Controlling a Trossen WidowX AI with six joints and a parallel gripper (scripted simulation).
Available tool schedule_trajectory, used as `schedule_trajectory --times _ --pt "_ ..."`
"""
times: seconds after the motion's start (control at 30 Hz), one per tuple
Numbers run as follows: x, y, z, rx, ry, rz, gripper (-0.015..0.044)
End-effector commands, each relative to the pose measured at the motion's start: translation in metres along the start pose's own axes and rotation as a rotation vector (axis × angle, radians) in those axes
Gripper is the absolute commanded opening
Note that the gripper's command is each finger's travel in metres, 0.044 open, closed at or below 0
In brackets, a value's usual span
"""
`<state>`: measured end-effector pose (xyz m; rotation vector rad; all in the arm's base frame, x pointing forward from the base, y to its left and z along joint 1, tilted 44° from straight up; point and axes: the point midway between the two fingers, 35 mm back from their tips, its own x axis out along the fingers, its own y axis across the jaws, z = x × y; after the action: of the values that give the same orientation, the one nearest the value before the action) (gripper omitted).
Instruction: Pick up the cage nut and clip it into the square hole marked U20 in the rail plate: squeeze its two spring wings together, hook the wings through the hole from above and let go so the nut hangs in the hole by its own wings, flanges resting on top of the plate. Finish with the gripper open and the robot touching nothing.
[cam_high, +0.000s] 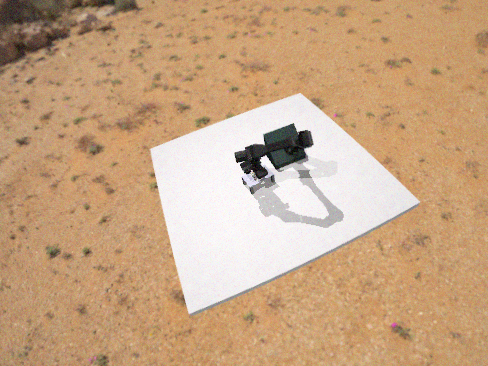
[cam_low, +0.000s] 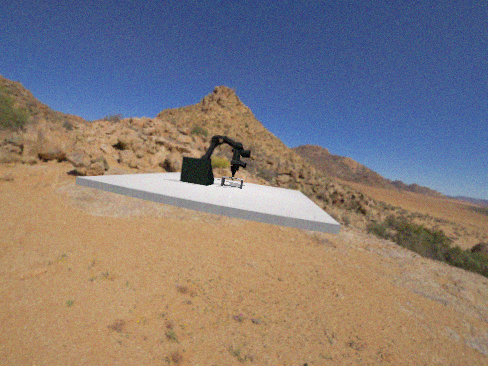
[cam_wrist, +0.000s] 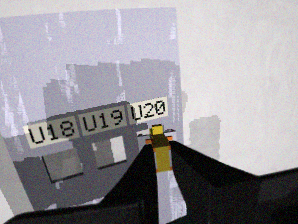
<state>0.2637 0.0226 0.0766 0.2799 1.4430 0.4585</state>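
- One pincer, mine: black, fingers narrow, closed on the cage nut and pointing down.
- One cage nut: yellow-gold with small orange edges, pinched between my fingertips, just below the U20 label in the wrist view. Whether its wings are inside the hole, I cannot tell.
- One rail plate: pale lilac, streaked, under my fingertips; seen from outside, it is raised on supports at its ends.
- Three labels, black on cream, in a row: U18, U19, U20.
- Two square openings in plain sight, the U18 hole and the U19 hole, each below its label; the one for U20 is mostly hidden by nut and fingers.
- One arm, black, also mine: bent over from a dark green block beside the plate.
- One white slab, bearing block and plate, my arm's shadow across it.
- Surroundings: sandy ground, rocky hills.
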Motion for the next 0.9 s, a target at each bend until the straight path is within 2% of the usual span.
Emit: schedule_trajectory --times 0.0,0.87 --pt "0.0 -0.0012 0.0002 0.004 -0.001 -0.004 0.0023" --pt "0.0005 0.0009 0.0002 0.005 -0.001 -0.041 0.0023"
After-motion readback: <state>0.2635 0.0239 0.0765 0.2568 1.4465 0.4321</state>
